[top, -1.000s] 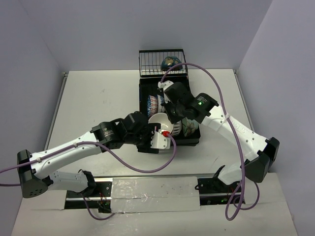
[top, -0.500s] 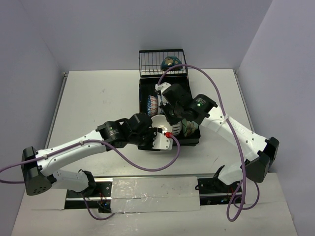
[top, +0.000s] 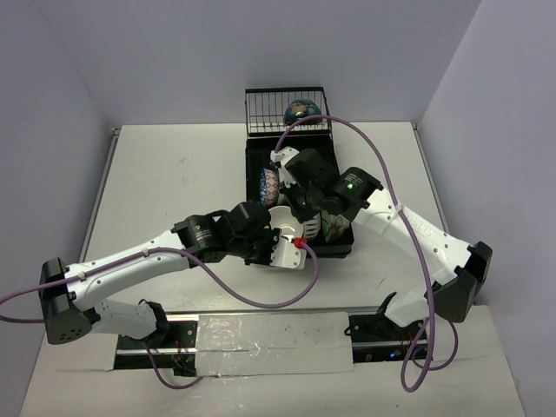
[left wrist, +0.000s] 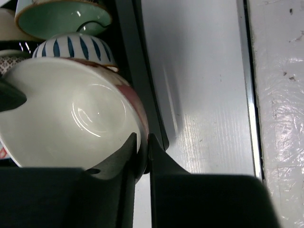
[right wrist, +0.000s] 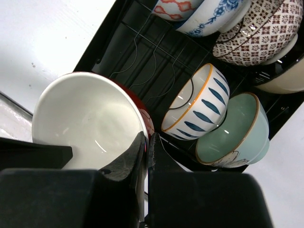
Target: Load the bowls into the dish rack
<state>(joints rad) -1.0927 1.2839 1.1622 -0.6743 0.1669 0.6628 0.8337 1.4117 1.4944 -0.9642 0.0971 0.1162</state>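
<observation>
A bowl, white inside and red outside (top: 283, 219), hangs tilted over the near left corner of the black dish rack (top: 253, 156). Both grippers pinch its rim. My left gripper (left wrist: 142, 138) is shut on the near edge of this bowl (left wrist: 71, 114), one finger inside and one outside. From the opposite side, my right gripper (right wrist: 146, 138) is shut on the same bowl (right wrist: 85, 118). Other bowls stand on edge in the rack: a blue-striped bowl (right wrist: 197, 102), a pale green bowl (right wrist: 235, 128), a brown-patterned bowl (right wrist: 259, 33) and a blue-flowered bowl (right wrist: 213, 14).
The rack's upright wire basket (top: 265, 109) stands at the far end with a dark blue bowl (top: 301, 110) in it. Purple cables loop over both arms. Bare white table (top: 174, 182) lies left of the rack, and a taped strip (top: 274, 340) runs along the near edge.
My left gripper has shut on the red-and-white bowl's rim while its arm slid a little toward the rack. The right gripper kept its grip and barely moved.
</observation>
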